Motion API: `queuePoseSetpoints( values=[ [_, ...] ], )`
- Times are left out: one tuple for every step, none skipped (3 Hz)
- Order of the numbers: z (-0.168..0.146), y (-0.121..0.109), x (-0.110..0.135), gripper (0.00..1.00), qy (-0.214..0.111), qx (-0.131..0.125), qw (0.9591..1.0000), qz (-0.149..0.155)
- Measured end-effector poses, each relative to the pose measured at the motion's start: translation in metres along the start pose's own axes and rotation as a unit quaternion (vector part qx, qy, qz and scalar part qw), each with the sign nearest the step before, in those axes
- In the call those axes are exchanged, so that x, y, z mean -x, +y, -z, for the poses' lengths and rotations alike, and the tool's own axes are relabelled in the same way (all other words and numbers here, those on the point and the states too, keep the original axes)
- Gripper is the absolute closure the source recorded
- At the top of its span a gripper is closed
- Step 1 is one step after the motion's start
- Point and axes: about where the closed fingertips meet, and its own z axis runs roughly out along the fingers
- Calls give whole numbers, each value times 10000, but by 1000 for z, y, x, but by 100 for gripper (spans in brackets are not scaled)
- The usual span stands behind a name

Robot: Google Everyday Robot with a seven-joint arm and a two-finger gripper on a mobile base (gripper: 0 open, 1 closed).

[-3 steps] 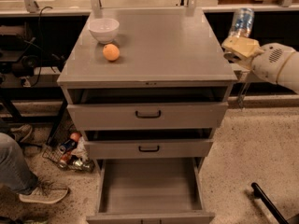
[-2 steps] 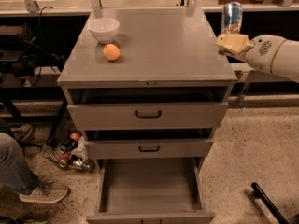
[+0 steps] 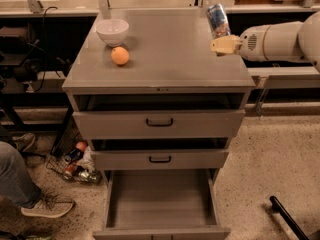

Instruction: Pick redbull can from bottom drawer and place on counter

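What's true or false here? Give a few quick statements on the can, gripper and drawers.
1. The gripper holds the redbull can over the right edge of the counter. True.
2. The redbull can stands upright. False: it is tilted.
3. The bottom drawer is shut. False: it is pulled out.
4. The orange lies beside the white bowl on the counter. True.

Blue-silver can (image 3: 218,20), cream gripper (image 3: 221,45) over counter (image 3: 170,59)
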Motion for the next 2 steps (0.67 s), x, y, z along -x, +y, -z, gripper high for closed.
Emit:
queuePoseSetpoints(
  values=[
    [-24, -1, 5, 100, -541, 163, 9965, 620],
    [-33, -4, 9, 100, -692, 161, 9946, 754]
  ],
)
